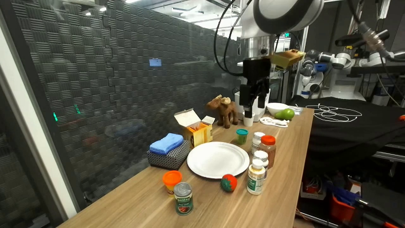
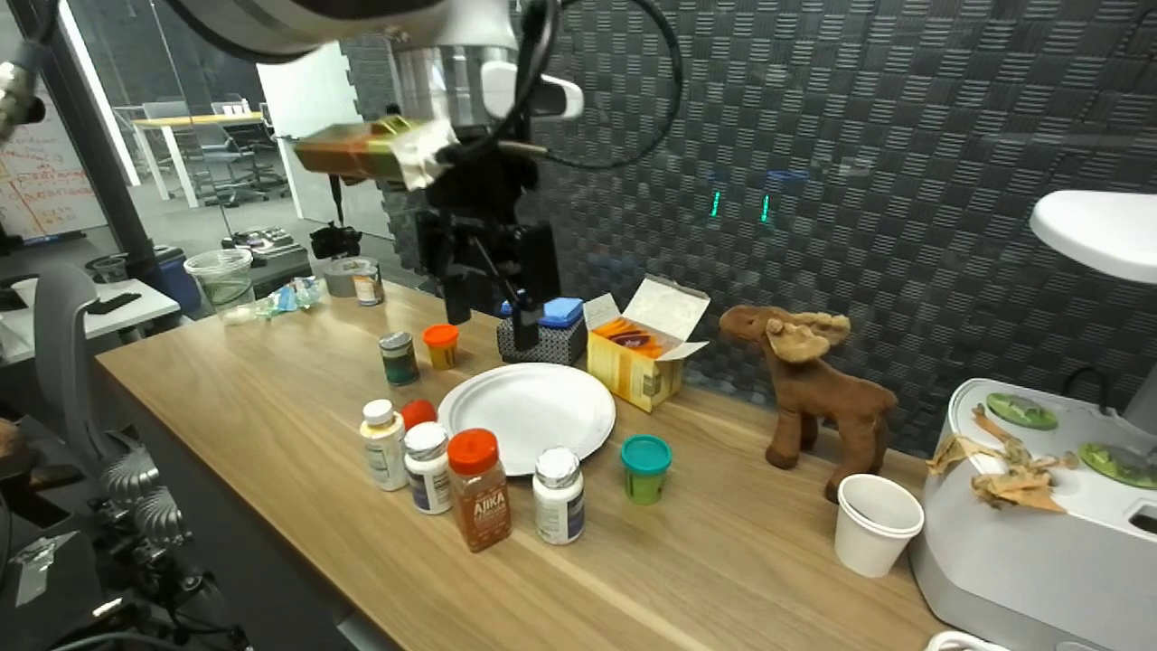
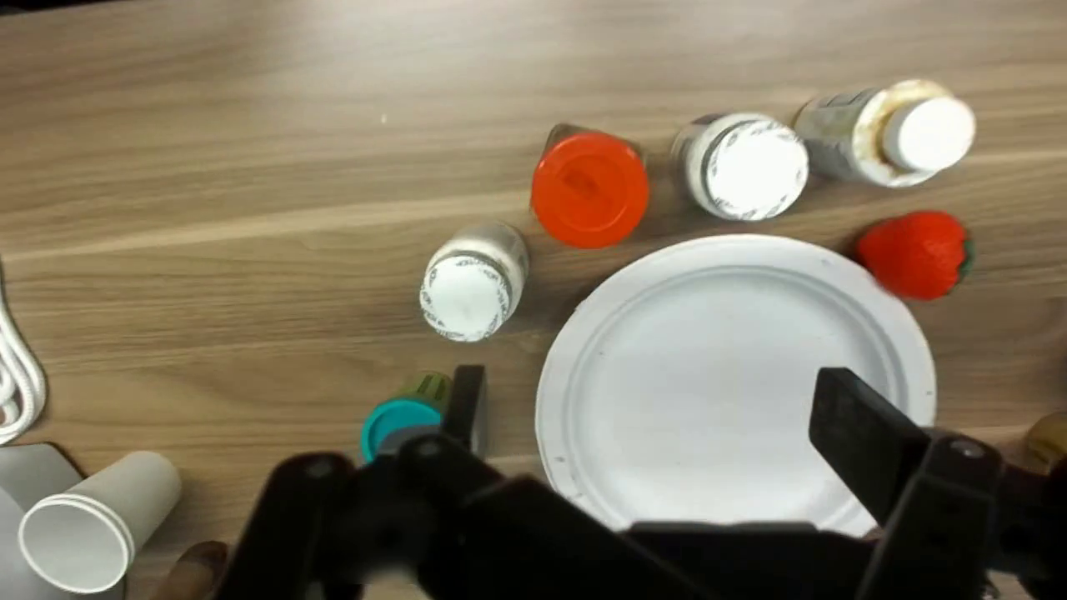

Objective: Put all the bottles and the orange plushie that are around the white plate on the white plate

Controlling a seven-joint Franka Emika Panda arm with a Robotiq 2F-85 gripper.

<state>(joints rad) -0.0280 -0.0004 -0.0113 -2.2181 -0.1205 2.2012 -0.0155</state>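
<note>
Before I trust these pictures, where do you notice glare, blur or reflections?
Wrist view: glare washes out the white bottle caps, and the gripper looks dark and slightly blurred; both exterior views: green glints, probably reflections, show on the dark wall.

Jaws wide apart: one overlaps white plate (image 3: 696,379), the other partly hides teal-lidded tub (image 3: 398,419). On desk (image 3: 208,158), near plate: red-capped bottle (image 3: 590,192), three pale-capped bottles (image 3: 750,171). White cup (image 3: 125,508) lower left.

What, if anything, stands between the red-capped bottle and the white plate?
Nothing visible does: the wrist view shows only bare table between the red-capped bottle and the white plate. White bottles flank the red-capped one, outside that gap.
</note>
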